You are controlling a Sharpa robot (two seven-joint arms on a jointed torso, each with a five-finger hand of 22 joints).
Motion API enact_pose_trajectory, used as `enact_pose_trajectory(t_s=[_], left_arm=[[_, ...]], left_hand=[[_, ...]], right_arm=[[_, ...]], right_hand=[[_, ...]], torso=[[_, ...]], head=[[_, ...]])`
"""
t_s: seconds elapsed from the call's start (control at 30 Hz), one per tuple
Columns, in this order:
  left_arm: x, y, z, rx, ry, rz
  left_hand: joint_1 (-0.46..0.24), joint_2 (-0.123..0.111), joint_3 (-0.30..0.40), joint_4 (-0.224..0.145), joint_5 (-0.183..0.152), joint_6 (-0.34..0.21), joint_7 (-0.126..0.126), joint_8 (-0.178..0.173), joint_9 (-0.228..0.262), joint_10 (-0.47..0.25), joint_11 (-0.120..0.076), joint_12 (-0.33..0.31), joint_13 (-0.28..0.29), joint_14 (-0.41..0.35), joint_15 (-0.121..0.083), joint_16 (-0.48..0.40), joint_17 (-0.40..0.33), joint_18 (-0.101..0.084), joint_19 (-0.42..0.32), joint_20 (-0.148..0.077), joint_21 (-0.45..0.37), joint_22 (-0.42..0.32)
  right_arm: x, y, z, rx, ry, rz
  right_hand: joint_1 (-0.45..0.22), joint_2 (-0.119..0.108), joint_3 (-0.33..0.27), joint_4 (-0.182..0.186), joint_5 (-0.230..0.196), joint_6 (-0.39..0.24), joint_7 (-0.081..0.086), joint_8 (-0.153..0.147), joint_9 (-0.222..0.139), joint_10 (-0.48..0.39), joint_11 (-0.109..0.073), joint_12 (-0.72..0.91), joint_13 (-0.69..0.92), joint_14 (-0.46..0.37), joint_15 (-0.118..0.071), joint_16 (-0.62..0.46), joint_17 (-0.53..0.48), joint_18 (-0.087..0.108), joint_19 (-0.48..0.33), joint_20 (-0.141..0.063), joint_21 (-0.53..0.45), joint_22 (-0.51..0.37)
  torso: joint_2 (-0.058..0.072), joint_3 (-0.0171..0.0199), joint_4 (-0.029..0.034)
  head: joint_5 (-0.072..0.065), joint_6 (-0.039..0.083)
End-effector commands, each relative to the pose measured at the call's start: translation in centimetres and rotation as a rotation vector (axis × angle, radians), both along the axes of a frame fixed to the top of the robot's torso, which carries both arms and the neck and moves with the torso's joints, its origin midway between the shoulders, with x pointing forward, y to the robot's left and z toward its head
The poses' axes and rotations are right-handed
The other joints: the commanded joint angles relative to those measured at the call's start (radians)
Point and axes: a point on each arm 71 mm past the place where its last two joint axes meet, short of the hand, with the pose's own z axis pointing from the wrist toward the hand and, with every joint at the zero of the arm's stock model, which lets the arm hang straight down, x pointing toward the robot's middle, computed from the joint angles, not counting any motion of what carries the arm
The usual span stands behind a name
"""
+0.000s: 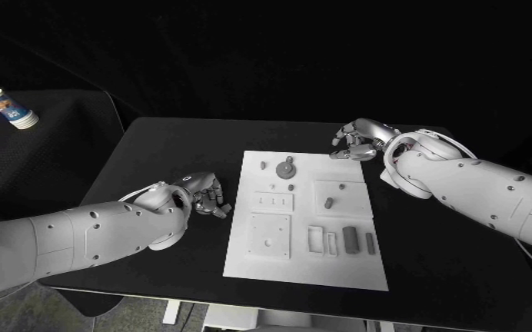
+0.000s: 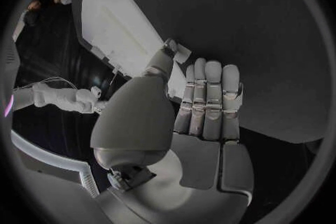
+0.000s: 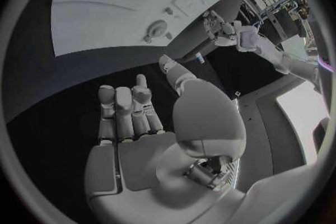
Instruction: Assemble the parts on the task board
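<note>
Black table point(image 1: 166, 147), white task board point(image 1: 305, 263) central; bottle point(image 1: 17, 113) far off; left hand point(image 1: 205, 194) holding a small block, right hand point(image 1: 360, 140) empty, fingers apart.

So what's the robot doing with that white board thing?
It is getting ready to put small parts together on the white task board in the middle of the black table. Right now the left hand holds a small block and the right hand holds nothing. The left hand sits beside the board's left edge, and the right hand is near its far right corner. A round part and some small bars lie on the board, untouched.
</note>
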Motion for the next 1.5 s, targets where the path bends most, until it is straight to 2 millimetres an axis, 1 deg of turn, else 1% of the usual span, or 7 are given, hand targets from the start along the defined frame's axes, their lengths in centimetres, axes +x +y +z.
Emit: enact_pose_trajectory(t_s=[0.03,0.27,0.77,1.1,1.3,1.43,1.5], left_arm=[[0.0,-0.2,-0.2,0.011,0.003,-0.016],[0.1,0.1,-0.3,0.027,-0.010,-0.019],[0.2,-0.4,-1.1,0.011,0.025,-0.009],[0.3,-0.6,-1.4,0.009,0.049,-0.008],[0.3,-0.8,-1.6,-0.001,0.082,-0.006],[0.4,-0.9,-1.7,-0.012,0.096,-0.002],[0.4,-0.8,-1.8,-0.018,0.104,0.004]], left_hand=[[0.007,0.000,0.008,0.000,0.002,-0.004,-0.001,-0.006,-0.001,-0.009,0.001,-0.005,-0.002,-0.009,0.000,-0.006,-0.002,0.007,-0.006,0.002,-0.005,-0.001],[-0.002,-0.002,0.003,0.008,-0.003,-0.007,0.002,-0.006,-0.003,-0.012,0.002,-0.004,-0.002,-0.011,0.003,-0.007,-0.002,0.004,-0.008,0.004,-0.007,-0.002],[-0.027,0.001,-0.002,0.027,-0.004,-0.006,0.009,-0.003,-0.006,-0.013,0.001,0.001,-0.001,-0.009,0.004,-0.006,-0.001,0.001,-0.007,0.005,-0.006,-0.002],[-0.045,-0.001,-0.006,0.040,-0.005,-0.010,0.010,-0.004,-0.009,-0.019,0.003,0.002,-0.001,-0.008,0.005,-0.005,-0.001,0.000,-0.006,0.005,-0.005,-0.001],[-0.052,0.007,0.004,0.053,-0.003,-0.001,0.011,0.001,-0.009,-0.021,0.002,0.006,0.000,-0.007,0.004,-0.004,0.000,0.001,-0.003,0.004,-0.004,-0.001],[-0.046,0.015,0.027,0.065,-0.002,0.008,0.001,0.005,-0.010,-0.029,-0.006,0.007,-0.001,-0.006,0.003,-0.001,0.002,0.002,0.000,0.002,-0.002,0.000],[-0.032,0.028,0.059,0.075,-0.001,0.011,-0.004,0.005,-0.013,-0.034,-0.009,0.011,-0.002,-0.006,0.002,0.001,0.003,0.003,0.000,0.000,-0.001,0.000]], right_arm=[[-0.1,0.1,-0.1,-0.001,0.005,0.013],[-0.1,0.1,-0.1,-0.002,0.007,0.013],[-0.1,0.2,-0.2,-0.002,0.009,0.015],[-0.2,0.4,-0.4,0.001,0.014,0.019],[-0.2,0.6,-0.4,0.003,0.015,0.021],[-0.2,0.6,-0.4,0.004,0.016,0.023],[-0.2,0.6,-0.4,0.004,0.016,0.023]], right_hand=[[-0.002,0.008,0.002,-0.004,0.001,0.002,0.007,0.001,0.001,-0.008,0.000,-0.006,-0.001,-0.007,-0.003,0.000,-0.002,-0.004,-0.007,0.001,0.038,-0.002],[-0.002,0.009,0.002,-0.004,0.001,0.002,0.007,0.001,0.001,-0.008,0.000,-0.006,-0.001,-0.007,-0.003,0.000,-0.002,-0.004,-0.007,0.001,0.038,-0.002],[-0.003,0.010,0.002,-0.003,0.001,0.003,0.008,0.001,0.001,-0.008,0.000,-0.006,-0.001,-0.007,-0.003,0.000,-0.002,-0.004,-0.007,0.001,0.038,-0.002],[-0.005,0.011,0.002,-0.002,0.001,0.003,0.008,0.001,0.001,-0.008,0.000,-0.005,-0.001,-0.007,-0.003,0.000,-0.002,-0.004,-0.007,0.002,0.038,-0.002],[-0.005,0.012,0.002,-0.002,0.001,0.004,0.008,0.001,0.001,-0.008,0.000,-0.005,-0.002,-0.007,-0.003,0.000,-0.002,-0.004,-0.007,0.002,0.038,-0.002],[-0.006,0.012,0.002,-0.001,0.001,0.004,0.008,0.002,0.001,-0.008,0.000,-0.005,-0.002,-0.007,-0.003,0.000,-0.002,-0.005,-0.007,0.002,0.039,-0.002],[-0.006,0.012,0.002,-0.001,0.001,0.004,0.008,0.002,0.001,-0.008,0.000,-0.005,-0.002,-0.008,-0.003,0.000,-0.002,-0.005,-0.006,0.002,0.039,-0.002]], torso=[[0.000,-0.0003,0.0000],[0.000,0.0001,-0.0003],[0.000,0.0009,-0.0012],[0.000,0.0013,0.0001],[0.000,0.0015,-0.0004],[0.000,0.0014,0.0000],[0.000,0.0013,-0.0003]], head=[[-0.001,-0.001],[-0.002,-0.002],[-0.007,-0.004],[-0.011,-0.006],[-0.013,-0.004],[-0.014,-0.004],[-0.015,-0.004]])
